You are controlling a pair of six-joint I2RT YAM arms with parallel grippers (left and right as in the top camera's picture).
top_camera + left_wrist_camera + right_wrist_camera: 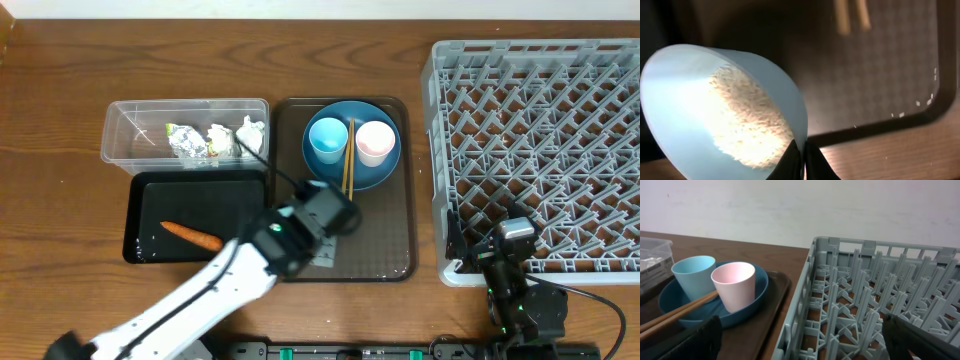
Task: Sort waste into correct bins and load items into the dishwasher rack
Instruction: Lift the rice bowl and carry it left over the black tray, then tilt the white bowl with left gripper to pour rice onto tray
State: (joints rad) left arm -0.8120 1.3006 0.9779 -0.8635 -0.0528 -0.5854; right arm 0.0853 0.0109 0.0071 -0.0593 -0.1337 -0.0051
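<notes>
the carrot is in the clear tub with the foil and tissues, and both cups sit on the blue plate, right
Not quite. The carrot lies in the black tray, not the clear tub; the overhead view shows it. The foil and tissues are in the tub, and the light-blue cup and pink cup sit on the blue plate.

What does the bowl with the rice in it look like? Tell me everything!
The bowl is round and pale blue-white, and it looks smooth. It is tipped steeply, with its opening facing the left wrist camera and a heap of white rice inside. The left tool pinches its rim at the lower edge and holds it over the brown tray, where a few loose grains lie.
</notes>
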